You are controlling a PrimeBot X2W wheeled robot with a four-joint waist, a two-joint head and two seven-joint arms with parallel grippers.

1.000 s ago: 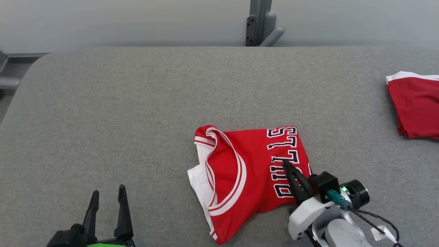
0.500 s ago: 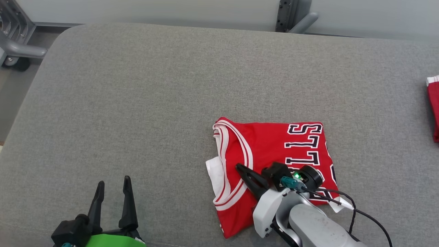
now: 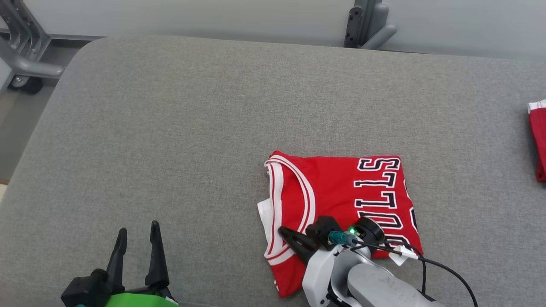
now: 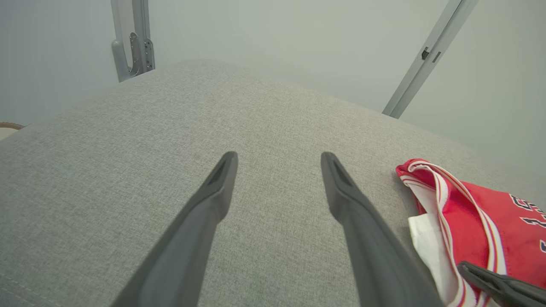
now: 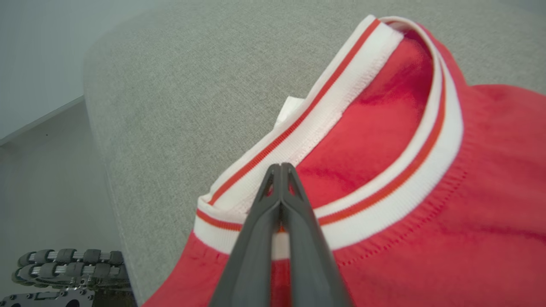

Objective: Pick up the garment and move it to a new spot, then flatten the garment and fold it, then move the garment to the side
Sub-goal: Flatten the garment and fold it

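A: As you look down from the head camera, where is the garment (image 3: 341, 187)?

B: It's folded on the grey table (image 3: 170, 128), toward 4 o'clock from the middle. I read "ULLS" in black-and-white letters running sideways along its 3 o'clock side. The letter before them is hidden behind my right wrist.

A: And the grippers?

B: My right gripper (image 3: 283, 231) is pressed shut, tips over the white-and-red collar trim at the garment's 7 o'clock corner. I can't tell whether it pinches any fabric. My left gripper (image 3: 138, 227) is spread wide and holds nothing. It sits at 7 o'clock in the head view, well apart from the garment. A second red cloth (image 3: 538, 140) with white trim lies at the 3 o'clock edge.
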